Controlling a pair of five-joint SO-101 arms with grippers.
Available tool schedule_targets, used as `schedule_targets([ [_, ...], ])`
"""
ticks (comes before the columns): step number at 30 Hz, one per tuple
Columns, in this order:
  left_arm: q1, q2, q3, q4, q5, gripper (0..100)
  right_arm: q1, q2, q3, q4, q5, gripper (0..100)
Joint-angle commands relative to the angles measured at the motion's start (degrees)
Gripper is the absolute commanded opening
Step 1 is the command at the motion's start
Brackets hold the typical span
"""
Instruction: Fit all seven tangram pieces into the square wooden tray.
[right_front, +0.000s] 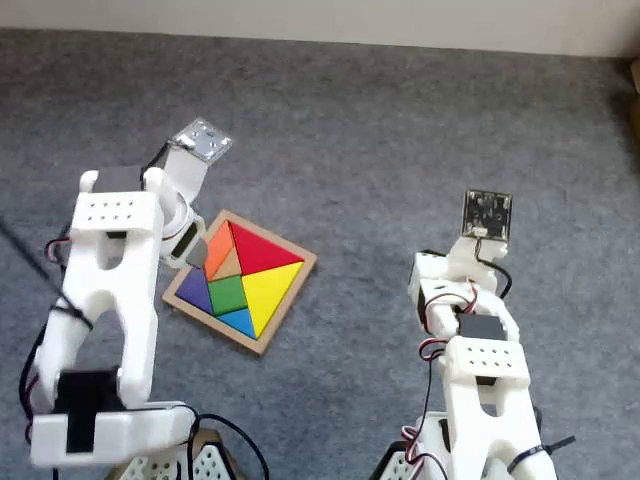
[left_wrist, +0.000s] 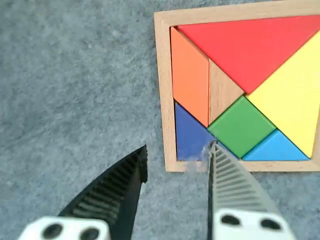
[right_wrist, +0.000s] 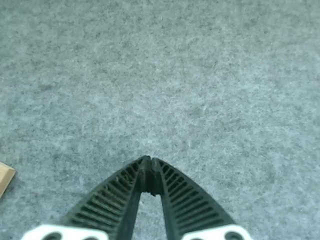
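From above, the square wooden tray (right_front: 300, 262) lies turned cornerwise on the grey carpet (right_front: 400, 130). In it are a red triangle (right_front: 262, 250), a yellow triangle (right_front: 268, 292), an orange parallelogram (right_front: 219, 250), a green square (right_front: 227, 294), a light blue triangle (right_front: 239, 321) and a dark blue triangle (right_front: 195, 294). The left arm (right_front: 110, 290) reaches to the tray's left corner, and the right arm (right_front: 480, 370) stands well apart from the tray. In the left wrist view the left gripper (left_wrist: 178, 146) has its jaws apart. The black finger (left_wrist: 117, 192) is over carpet just outside the frame, while the pale finger (left_wrist: 230, 185) has its tip above the dark blue triangle by the rim. Between orange, red and green sits a wood-coloured triangle (left_wrist: 222, 95); I cannot tell whether it is a piece or bare tray floor. In the right wrist view the right gripper (right_wrist: 148, 161) has its jaws together over bare carpet, with a corner of the tray at the picture's edge.
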Motion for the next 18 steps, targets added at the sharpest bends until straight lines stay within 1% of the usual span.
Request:
schedule_targets([
  [1, 1.54, -3.74, 0.66, 1.23, 0.53, 20, 0.31, -1.19, -0.57, -1.19, 0.88, 1.3],
  [4, 1.54, -3.74, 5.23, -0.88, 0.53, 20, 0.31, -1.19, -0.57, -1.19, 0.88, 1.3],
  [7, 1.54, -3.74, 11.82, -7.30, 0.53, 20, 0.31, -1.19, -0.57, -1.19, 0.88, 1.3],
  [9, 1.45, -3.74, 17.36, -13.54, 0.44, 20, 0.31, -1.19, -0.57, -1.19, 0.88, 1.3],
  [13, 1.01, -3.74, 28.53, -29.01, 0.44, 20, 0.31, -1.19, -0.57, -1.19, 0.88, 1.3],
  [14, 1.01, -4.26, 29.67, -30.95, 0.62, 20, 0.31, -1.19, -0.57, -1.19, 0.88, 1.3],
  [18, 1.01, -4.09, 27.82, -28.57, 0.70, 20, 0.31, -1.19, -0.57, -1.19, 0.88, 1.3],
])
